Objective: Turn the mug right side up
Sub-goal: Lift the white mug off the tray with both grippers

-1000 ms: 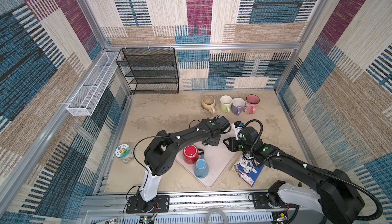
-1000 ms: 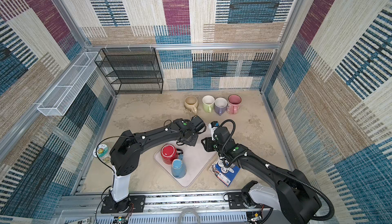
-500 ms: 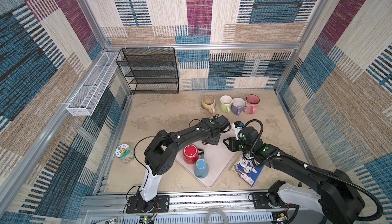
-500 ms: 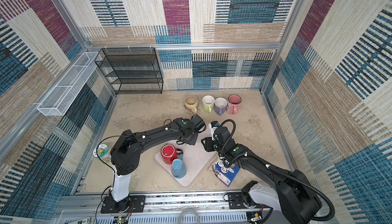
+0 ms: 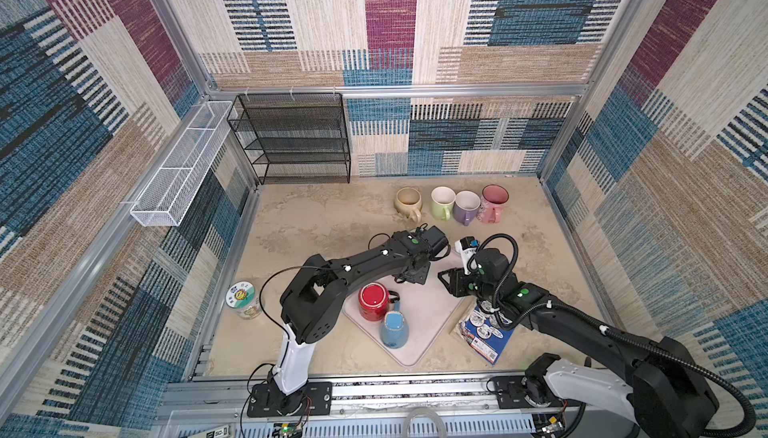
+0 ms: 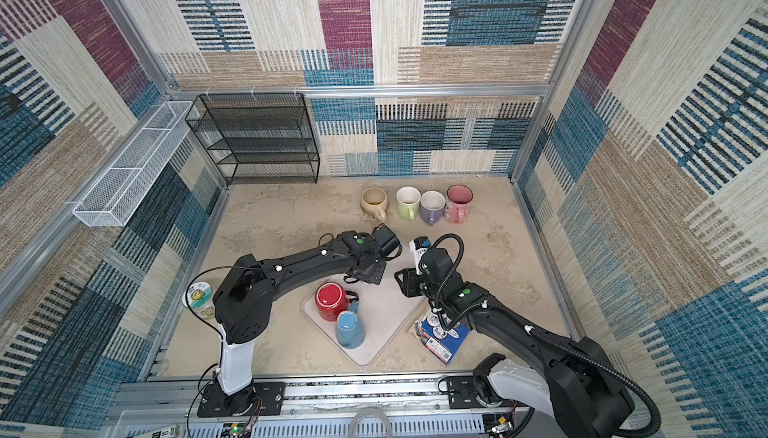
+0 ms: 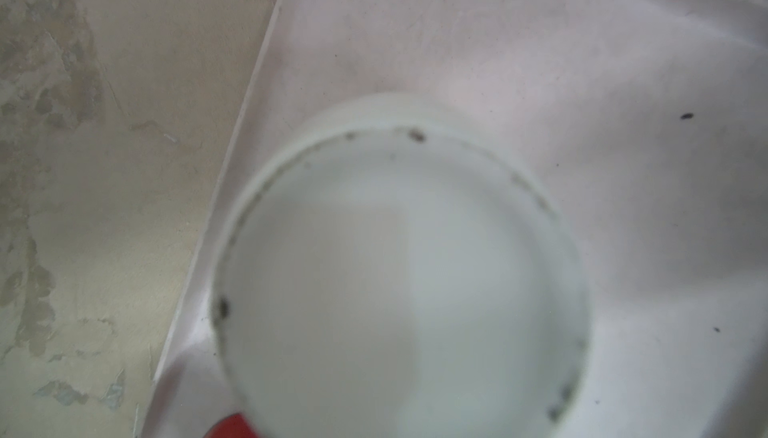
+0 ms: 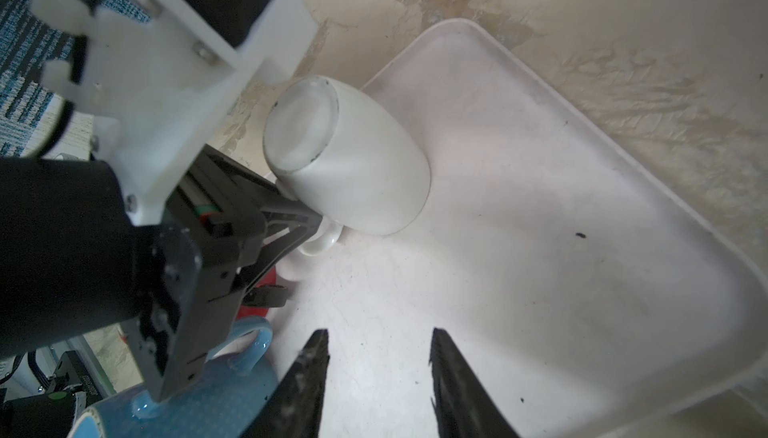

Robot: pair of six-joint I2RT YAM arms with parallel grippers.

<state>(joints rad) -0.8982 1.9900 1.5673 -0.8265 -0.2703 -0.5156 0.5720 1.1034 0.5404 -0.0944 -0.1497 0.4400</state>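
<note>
A white mug (image 8: pixel 349 162) sits upside down and tilted on the pale tray (image 8: pixel 540 207), its base (image 7: pixel 399 282) filling the left wrist view. My left gripper (image 8: pixel 313 222) reaches in from the side and is shut on the mug's handle. In both top views the left gripper (image 5: pixel 409 278) (image 6: pixel 365 276) hides the mug. My right gripper (image 8: pixel 378 340) hovers open over the tray a short way from the mug, with nothing between its fingers. In the top views the right gripper (image 5: pixel 446 282) (image 6: pixel 401 280) faces the left one.
A red mug (image 5: pixel 374 301) and a blue mug (image 5: pixel 394 328) stand upside down on the tray's near side. Several upright mugs (image 5: pixel 442 203) line the back. A blue packet (image 5: pixel 484 334) lies right of the tray. A jar (image 5: pixel 243 299) stands at the left and a black rack (image 5: pixel 299 141) at the back.
The left gripper's jaws have drawn in on the mug's handle. Both arms otherwise hold their places.
</note>
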